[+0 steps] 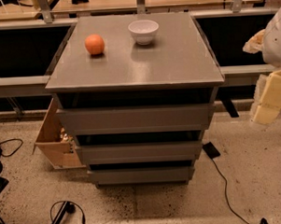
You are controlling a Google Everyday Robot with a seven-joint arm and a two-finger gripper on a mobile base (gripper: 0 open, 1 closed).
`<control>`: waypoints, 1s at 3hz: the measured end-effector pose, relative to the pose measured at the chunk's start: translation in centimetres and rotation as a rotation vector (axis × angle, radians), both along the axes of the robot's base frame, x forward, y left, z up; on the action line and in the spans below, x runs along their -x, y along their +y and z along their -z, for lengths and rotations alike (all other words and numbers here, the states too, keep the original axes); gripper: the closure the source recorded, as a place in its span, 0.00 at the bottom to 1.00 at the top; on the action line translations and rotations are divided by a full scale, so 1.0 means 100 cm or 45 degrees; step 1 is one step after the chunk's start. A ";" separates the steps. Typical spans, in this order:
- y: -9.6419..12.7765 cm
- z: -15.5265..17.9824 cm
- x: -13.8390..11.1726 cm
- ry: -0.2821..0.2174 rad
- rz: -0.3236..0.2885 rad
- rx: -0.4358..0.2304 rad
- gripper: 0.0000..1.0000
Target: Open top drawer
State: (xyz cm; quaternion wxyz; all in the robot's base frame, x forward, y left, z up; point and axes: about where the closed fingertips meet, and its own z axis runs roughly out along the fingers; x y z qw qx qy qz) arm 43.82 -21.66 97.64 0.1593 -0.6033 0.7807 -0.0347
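Top drawer [136, 118]: wide matte-grey front, plain and flat, directly beneath the grey cabinet top [175, 61]; widest of three stacked fronts; level, square to the cabinet; dark gap along its upper edge; interior hidden; gripper [270, 101] at far right edge, well apart from the front.

Grey top drawer [136, 118], orange ball [94, 44], white bowl [143, 31], cream gripper [265, 109] at right

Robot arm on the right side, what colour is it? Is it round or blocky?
The arm is whitish and rounded up top. Lower down, the gripper, at the picture's right edge beside the grey cabinet, is pale yellow and made of chunky, blocky pieces. I see no cables or markings on it.
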 end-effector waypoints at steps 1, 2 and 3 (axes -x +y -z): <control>0.000 0.000 0.000 0.000 0.000 0.000 0.00; 0.000 0.034 -0.012 0.038 0.017 0.037 0.00; -0.012 0.095 -0.031 0.095 0.045 0.083 0.00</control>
